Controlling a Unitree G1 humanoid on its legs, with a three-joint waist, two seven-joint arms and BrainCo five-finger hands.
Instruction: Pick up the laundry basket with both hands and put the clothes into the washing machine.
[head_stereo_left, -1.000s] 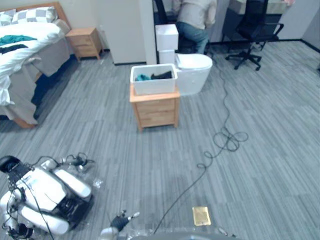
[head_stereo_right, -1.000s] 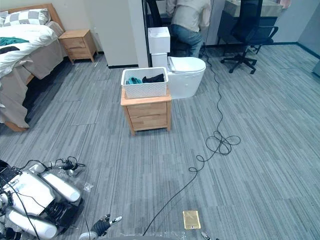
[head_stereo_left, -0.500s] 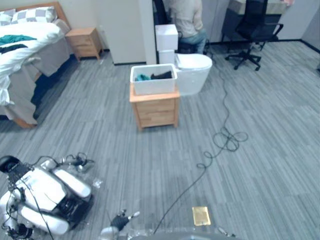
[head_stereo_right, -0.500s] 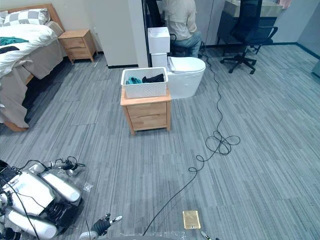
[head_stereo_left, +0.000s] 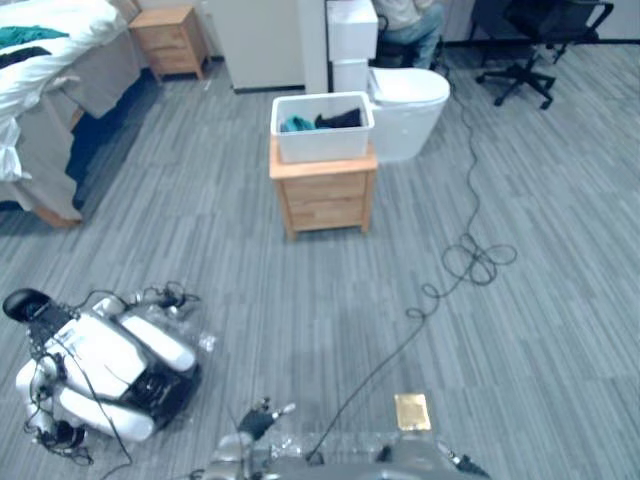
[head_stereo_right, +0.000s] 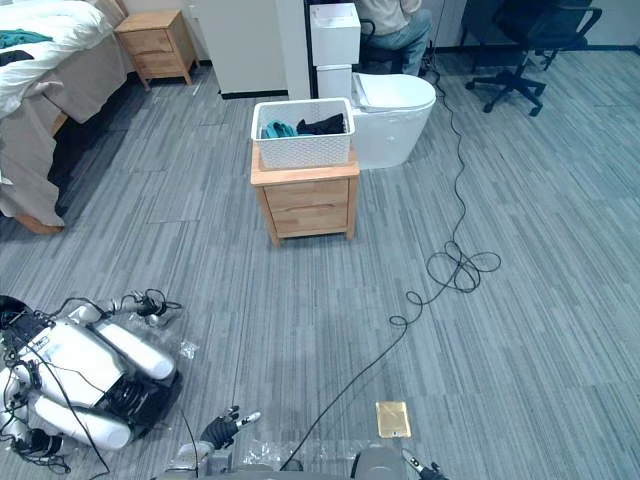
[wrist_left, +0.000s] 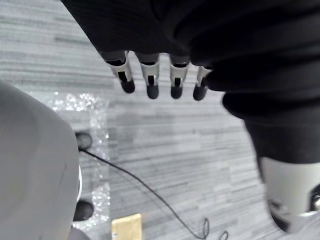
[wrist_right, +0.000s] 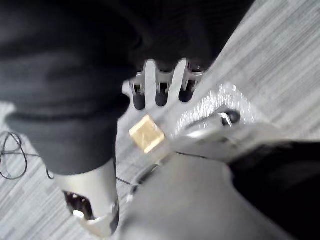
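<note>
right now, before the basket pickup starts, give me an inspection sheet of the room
surface: grey striped floor, wooden nightstand ahead.
job's things: white laundry basket on the nightstand, clothes inside.
clutter: white machine lying left; brass floor plate.
hands: left hand and right hand open, holding nothing.
cables: black cable looped on floor right of nightstand.
surroundings: bed, toilet, office chair, seated person.

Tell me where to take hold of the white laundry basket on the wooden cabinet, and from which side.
Likely the rim at its two short ends, left hand on one, right hand on the other, coming from the front. The laundry basket stands upright on the cabinet, long side toward the robot; the toilet crowds its right rear.
</note>
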